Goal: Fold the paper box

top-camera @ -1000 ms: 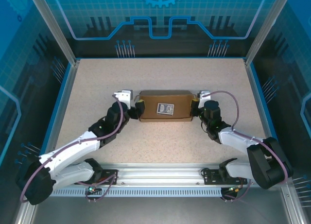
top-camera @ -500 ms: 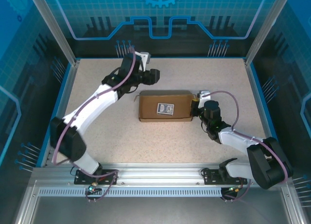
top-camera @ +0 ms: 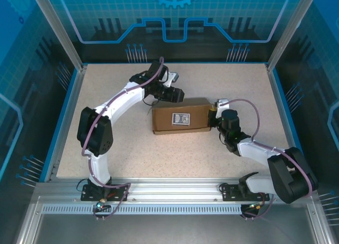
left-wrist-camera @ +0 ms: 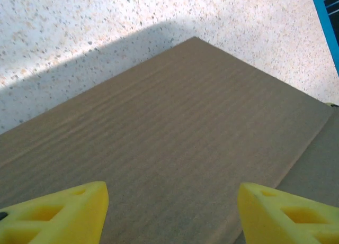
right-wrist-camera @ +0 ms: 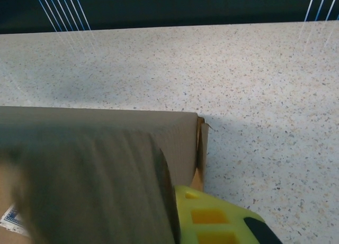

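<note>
The paper box point(top-camera: 180, 109) lies open in the middle of the table, a shallow brown cardboard shape with a pack of cards inside it. My left gripper point(top-camera: 178, 95) hovers over the box's far left corner. In the left wrist view its yellow fingertips point(left-wrist-camera: 58, 212) stand wide apart above the plain cardboard point(left-wrist-camera: 175, 133), holding nothing. My right gripper point(top-camera: 212, 117) is at the box's right end. In the right wrist view one yellow finger point(right-wrist-camera: 212, 217) presses against the end wall point(right-wrist-camera: 185, 143); the other finger is hidden behind blurred cardboard.
Speckled table top point(top-camera: 116, 138) runs all round the box, bounded by a blue rim point(top-camera: 69, 111) and clear panel walls. The left arm's links point(top-camera: 114, 109) arch from the near left across to the box's far side.
My left arm left the box's left end, swung up to the far side, and now reaches over the box's far left corner. The box turned slightly. The right arm stayed put.
</note>
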Motion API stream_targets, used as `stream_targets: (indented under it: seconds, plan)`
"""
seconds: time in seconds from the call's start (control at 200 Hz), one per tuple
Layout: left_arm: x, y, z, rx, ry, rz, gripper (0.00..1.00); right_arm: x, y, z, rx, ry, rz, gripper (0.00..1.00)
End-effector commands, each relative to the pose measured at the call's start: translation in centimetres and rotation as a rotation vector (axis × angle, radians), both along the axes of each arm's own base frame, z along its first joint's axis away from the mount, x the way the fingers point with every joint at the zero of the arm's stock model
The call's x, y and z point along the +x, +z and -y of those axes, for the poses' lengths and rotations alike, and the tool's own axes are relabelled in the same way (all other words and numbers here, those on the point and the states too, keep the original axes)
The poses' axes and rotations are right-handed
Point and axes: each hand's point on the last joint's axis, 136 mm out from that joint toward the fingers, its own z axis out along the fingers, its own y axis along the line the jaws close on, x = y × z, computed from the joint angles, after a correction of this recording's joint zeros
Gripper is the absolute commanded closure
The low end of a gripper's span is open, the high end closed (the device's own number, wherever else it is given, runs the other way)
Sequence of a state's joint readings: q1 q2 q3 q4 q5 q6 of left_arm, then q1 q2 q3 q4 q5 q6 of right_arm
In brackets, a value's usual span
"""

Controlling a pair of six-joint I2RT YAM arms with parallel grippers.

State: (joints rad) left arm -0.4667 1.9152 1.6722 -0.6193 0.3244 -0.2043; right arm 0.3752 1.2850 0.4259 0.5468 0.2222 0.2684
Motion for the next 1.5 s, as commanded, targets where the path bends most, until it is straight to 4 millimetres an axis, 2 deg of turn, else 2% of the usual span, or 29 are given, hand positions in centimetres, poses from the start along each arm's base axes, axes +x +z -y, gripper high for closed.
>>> stream_targets:
  seconds: [0.0,0.11,0.27,0.42,0.555,0.645,0.74,0.835,0.936,1.056,1.151,1.176,1.191,1.226,1.341,1.496]
  plan:
    - [-1.5,-1.1,0.3,-0.022,-0.022,-0.055,0.34,-0.1,-0.5,-0.3,-0.026,0.006,-0.027,0.86]
    - [-1.6,-2.3,0.1,-0.017,-0.008,-0.069,0.34,-0.6,-0.6,-0.2,-0.036,0.011,-0.047,0.79]
    - [-1.7,-3.5,-0.1,-0.013,0.013,-0.079,0.35,-2.2,-0.5,-0.2,-0.043,0.044,-0.091,0.62]
    - [-1.6,-3.9,-0.2,-0.012,0.024,-0.069,0.35,-4.7,-0.5,0.1,-0.058,0.072,-0.134,0.58]
    - [-1.3,-4.4,-0.4,-0.001,0.04,-0.056,0.35,-6.8,0.9,0.4,-0.058,0.091,-0.117,0.54]
    - [-1.1,-4.6,-0.5,-0.003,0.051,-0.048,0.36,-7.5,2.2,0.6,-0.061,0.102,-0.096,0.52]
    - [-1.0,-4.7,-0.6,-0.001,0.063,-0.038,0.36,-7.4,4.3,0.2,-0.06,0.123,-0.072,0.49]
    - [-1.0,-5.0,-0.7,-0.001,0.074,-0.035,0.36,-6.5,5.8,-0.3,-0.061,0.137,-0.069,0.45]
    - [-1.1,-5.3,-0.8,-0.007,0.083,-0.037,0.35,-4.7,6.2,-0.9,-0.066,0.151,-0.115,0.44]
    - [-1.2,-5.5,-1.0,-0.013,0.096,-0.035,0.36,-1.8,5.1,-1.1,-0.056,0.152,-0.221,0.43]
    - [-1.4,-5.7,-1.0,-0.021,0.106,-0.036,0.35,0.3,3.3,-1.0,-0.027,0.155,-0.323,0.43]
    - [-1.4,-5.7,-1.0,-0.025,0.107,-0.036,0.35,0.5,2.1,-0.9,-0.018,0.156,-0.365,0.43]
    - [-1.5,-5.7,-1.0,-0.027,0.11,-0.037,0.35,1.2,2.6,-1.1,-0.009,0.158,-0.362,0.43]
    - [-1.5,-5.6,-1.0,-0.031,0.111,-0.033,0.36,1.8,2.0,-1.2,0.01,0.162,-0.391,0.43]
    - [-1.5,-5.2,-1.3,-0.038,0.127,-0.009,0.35,2.8,-1.0,-1.6,0.048,0.168,-0.499,0.45]
    - [-1.1,-4.0,-2.3,-0.025,0.164,0.065,0.32,3.0,-4.7,-1.6,0.064,0.147,-0.598,0.47]
